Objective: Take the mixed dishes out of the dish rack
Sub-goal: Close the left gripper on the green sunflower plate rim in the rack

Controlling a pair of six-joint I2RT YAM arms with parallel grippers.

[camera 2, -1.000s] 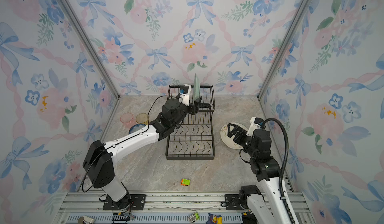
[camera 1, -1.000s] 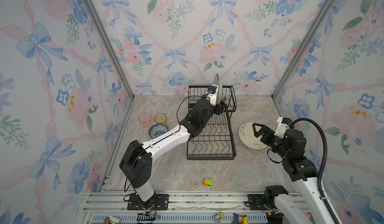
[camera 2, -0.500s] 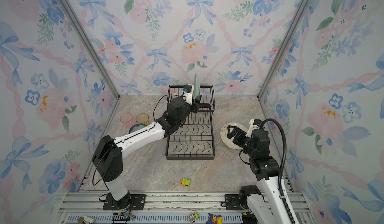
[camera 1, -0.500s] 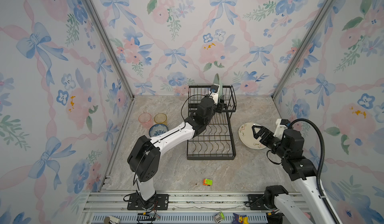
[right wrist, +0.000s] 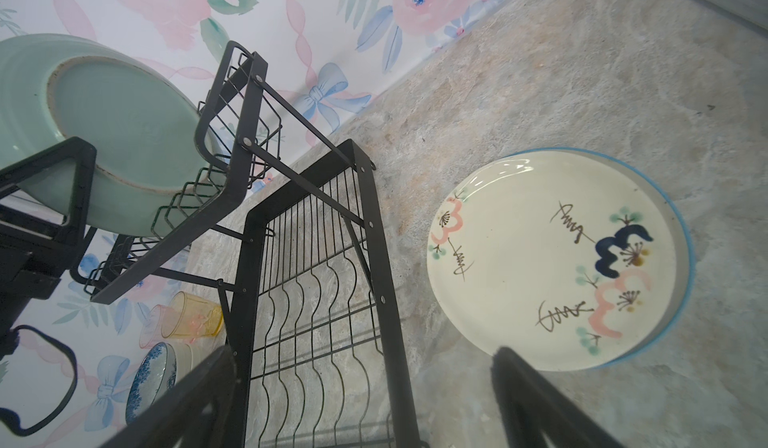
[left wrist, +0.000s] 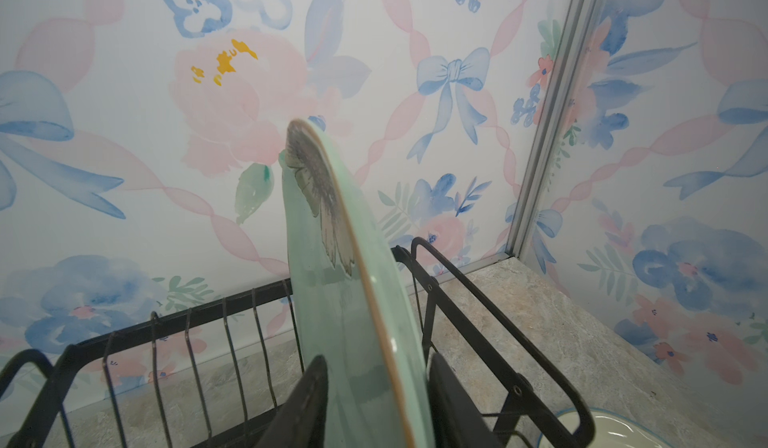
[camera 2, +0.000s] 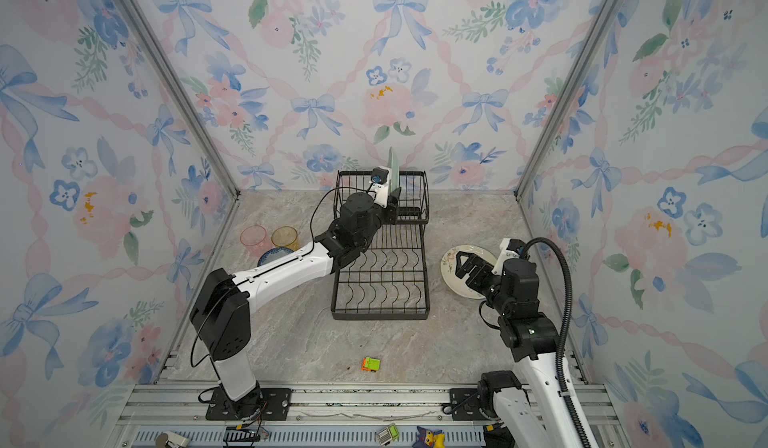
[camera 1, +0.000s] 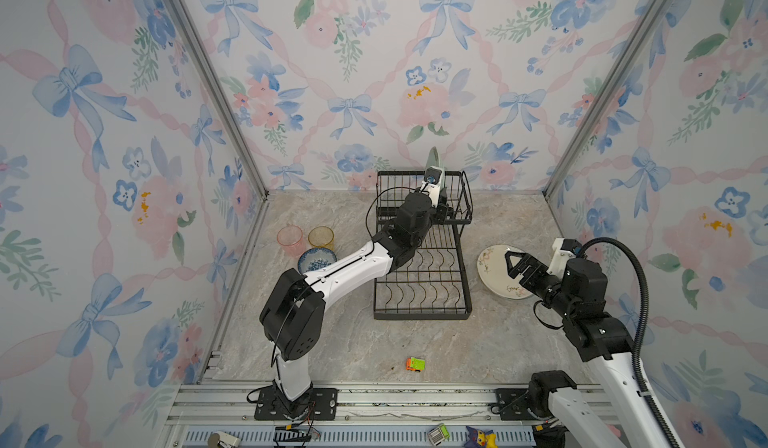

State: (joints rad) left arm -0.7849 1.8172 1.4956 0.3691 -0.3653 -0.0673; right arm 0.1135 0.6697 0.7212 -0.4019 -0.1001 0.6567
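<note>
Straddling the dish rack's (camera 1: 422,316) pale green plate (left wrist: 328,258), the left gripper (left wrist: 376,358) fingers (left wrist: 307,400) showed no certain pinch; squeezing and lifting seemed next, right gripper (right wrist: 363,354) spread empty.

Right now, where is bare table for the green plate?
Free: the stretch between the dish rack and the toy block; also behind the cream plate. Crowded: left of the rack, with pink tumbler, amber tumbler and blue bowl.

Tabletop (camera 1: 332,342): grey-beige marble pattern
Toy block (camera 1: 415,364): orange and green, lying near the front edge
Walls (camera 1: 353,71): wallpaper of blue bows and pink flowers
Front rail (camera 1: 374,398): aluminium, yellow-and-blue toy figure (camera 1: 482,439) on its slotted strip
</note>
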